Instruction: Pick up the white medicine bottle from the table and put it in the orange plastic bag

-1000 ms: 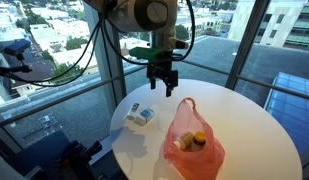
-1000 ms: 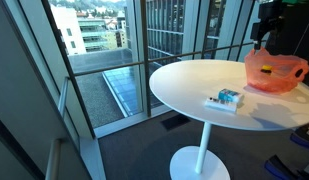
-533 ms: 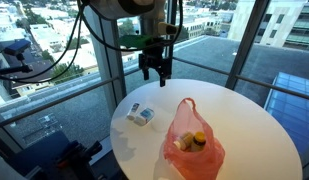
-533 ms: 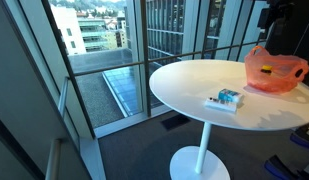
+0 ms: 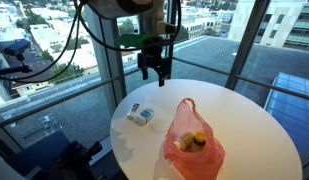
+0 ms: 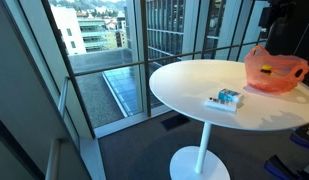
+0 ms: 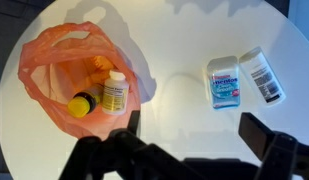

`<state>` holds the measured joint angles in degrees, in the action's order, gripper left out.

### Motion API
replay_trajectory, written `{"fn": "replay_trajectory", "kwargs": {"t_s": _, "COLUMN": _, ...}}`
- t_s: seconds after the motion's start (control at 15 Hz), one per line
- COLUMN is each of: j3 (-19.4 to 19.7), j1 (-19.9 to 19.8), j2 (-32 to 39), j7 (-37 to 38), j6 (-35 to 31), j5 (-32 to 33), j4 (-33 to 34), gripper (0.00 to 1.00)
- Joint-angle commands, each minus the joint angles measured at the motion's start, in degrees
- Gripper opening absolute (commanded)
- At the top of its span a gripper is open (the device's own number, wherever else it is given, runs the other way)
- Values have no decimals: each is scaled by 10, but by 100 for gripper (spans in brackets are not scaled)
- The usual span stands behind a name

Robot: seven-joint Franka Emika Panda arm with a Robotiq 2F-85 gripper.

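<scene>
The orange plastic bag [image 7: 56, 62] lies open on the white round table [image 7: 174, 40]. Inside it lie a white medicine bottle with a pale label [image 7: 115, 92], a dark bottle with a yellow cap [image 7: 81, 104] and a small orange item. The bag also shows in both exterior views [image 5: 194, 142] [image 6: 275, 70]. My gripper [image 5: 154, 72] hangs high above the table, up and to the side of the bag. In the wrist view its fingers [image 7: 194, 132] are wide apart with nothing between them.
A flat blue-and-white pack [image 7: 223, 82] and a white item with a barcode label [image 7: 261, 75] lie side by side on the table away from the bag, also seen in both exterior views [image 5: 142, 115] [image 6: 225, 99]. Glass window walls surround the table [image 5: 259, 125].
A second ago my gripper was lower and closer over the bag. It rose and moved away from the bag, then held still for the last half second.
</scene>
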<state>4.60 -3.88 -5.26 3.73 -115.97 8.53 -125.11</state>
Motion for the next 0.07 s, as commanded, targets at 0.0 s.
{"fn": "replay_trajectory", "kwargs": {"t_s": 0.0, "j3": -2, "j1": -2, "j2": 0, "j7": -1, "j6": 2, "j5": 0, "j4": 1, "gripper": 100}}
